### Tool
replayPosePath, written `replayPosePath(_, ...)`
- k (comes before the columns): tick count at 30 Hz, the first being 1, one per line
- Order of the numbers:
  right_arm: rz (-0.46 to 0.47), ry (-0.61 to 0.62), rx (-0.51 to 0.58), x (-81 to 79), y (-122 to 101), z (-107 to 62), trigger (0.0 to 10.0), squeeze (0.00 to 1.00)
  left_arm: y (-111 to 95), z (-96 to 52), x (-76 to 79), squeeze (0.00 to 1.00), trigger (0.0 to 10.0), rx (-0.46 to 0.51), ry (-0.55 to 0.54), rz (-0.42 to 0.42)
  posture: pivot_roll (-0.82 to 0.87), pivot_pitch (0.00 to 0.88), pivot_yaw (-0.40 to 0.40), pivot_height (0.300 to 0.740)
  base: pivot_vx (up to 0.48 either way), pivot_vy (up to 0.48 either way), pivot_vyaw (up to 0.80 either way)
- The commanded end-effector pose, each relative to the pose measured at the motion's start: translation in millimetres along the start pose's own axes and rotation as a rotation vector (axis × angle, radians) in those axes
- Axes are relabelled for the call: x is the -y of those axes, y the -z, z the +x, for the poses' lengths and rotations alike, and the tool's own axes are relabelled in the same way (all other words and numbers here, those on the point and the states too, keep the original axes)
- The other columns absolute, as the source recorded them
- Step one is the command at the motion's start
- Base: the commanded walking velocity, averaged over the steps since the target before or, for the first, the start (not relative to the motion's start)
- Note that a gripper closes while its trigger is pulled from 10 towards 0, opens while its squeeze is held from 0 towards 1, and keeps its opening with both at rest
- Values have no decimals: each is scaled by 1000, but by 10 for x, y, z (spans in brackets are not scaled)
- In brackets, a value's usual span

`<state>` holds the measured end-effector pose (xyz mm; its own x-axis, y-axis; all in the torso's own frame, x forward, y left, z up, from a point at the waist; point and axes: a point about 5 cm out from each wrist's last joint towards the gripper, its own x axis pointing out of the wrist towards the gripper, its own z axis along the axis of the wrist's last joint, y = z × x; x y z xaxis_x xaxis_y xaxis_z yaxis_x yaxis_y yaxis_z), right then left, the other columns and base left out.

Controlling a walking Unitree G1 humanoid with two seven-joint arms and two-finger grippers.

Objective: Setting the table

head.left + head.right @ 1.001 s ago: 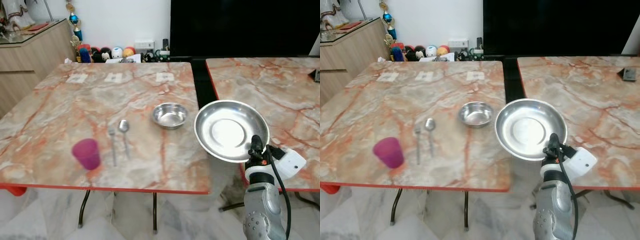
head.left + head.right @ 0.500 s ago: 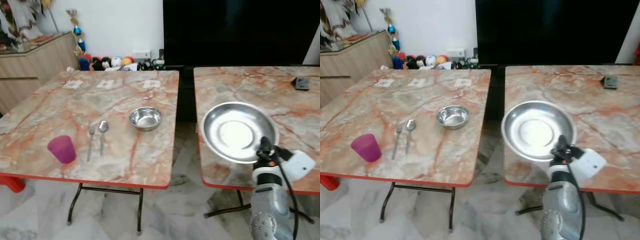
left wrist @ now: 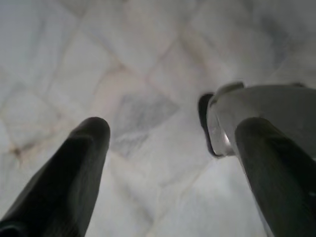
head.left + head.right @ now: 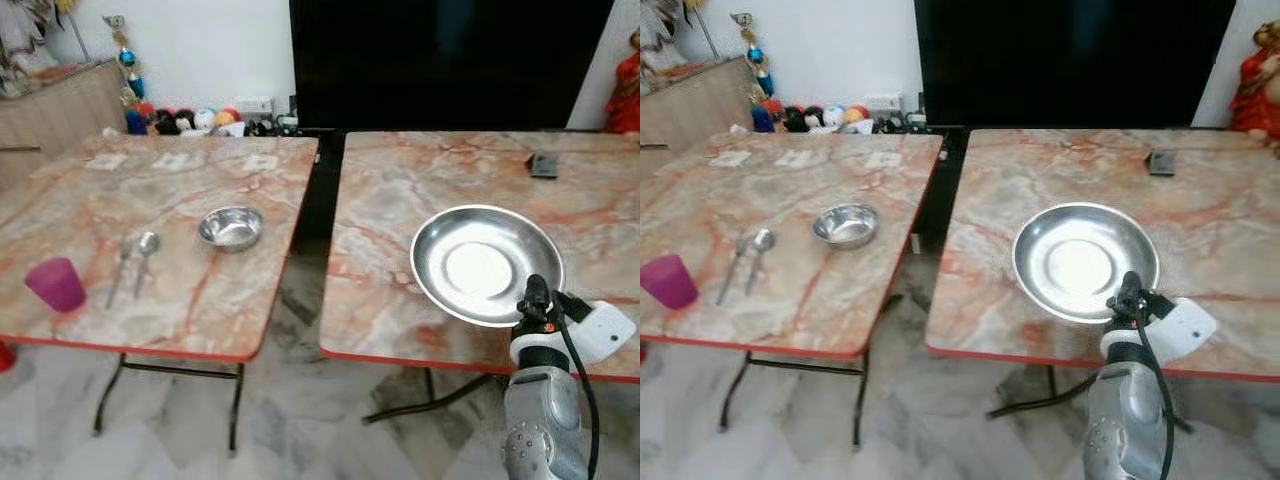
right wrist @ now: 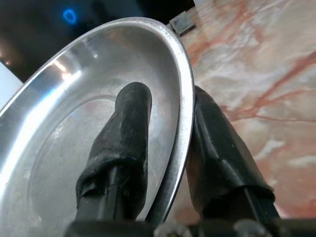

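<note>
Plate (image 4: 487, 264) now over right table (image 4: 400, 200), between fingers (image 5: 123, 143).

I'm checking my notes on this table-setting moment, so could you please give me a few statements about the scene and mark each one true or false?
1. The right gripper is shut on the rim of the big steel plate. True.
2. The small steel bowl sits on the right-hand table. False: it sits on the left-hand table.
3. The fork and spoon lie side by side between the purple cup and the bowl. True.
4. The cup lies tipped over. False: it stands upright.
5. The left gripper holds a spoon. False: it hangs open over the floor.
</note>
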<state>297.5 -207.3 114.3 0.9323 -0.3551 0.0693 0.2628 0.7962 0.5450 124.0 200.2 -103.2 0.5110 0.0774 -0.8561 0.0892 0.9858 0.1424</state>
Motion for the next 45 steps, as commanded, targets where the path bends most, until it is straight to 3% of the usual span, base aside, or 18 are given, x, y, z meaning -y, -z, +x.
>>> replayPosePath(1,-9,-3,28,-11,-72,35,10000,0,108,-18,133,0,10000,-50,46,-4,-30,0,10,740,0,-368,0)
replayPosePath(13,-14,13,20,5,-54,40,10000,0,115,-20,140,0,10000,-54,38,-14,-28,0,2,740,0,-216,0)
replayPosePath(26,-56,102,42,175,-132,91,10000,0,123,-22,138,0,10000,-56,42,-8,-39,0,9,740,0,0,0)
replayPosePath(38,-61,108,28,163,-84,84,10000,0,117,-21,130,0,10000,-53,43,-4,-32,0,9,740,0,0,-790)
replayPosePath(45,-62,123,43,180,-92,86,10000,0,117,-20,126,0,10000,-54,38,-13,-25,0,9,740,257,0,-121)
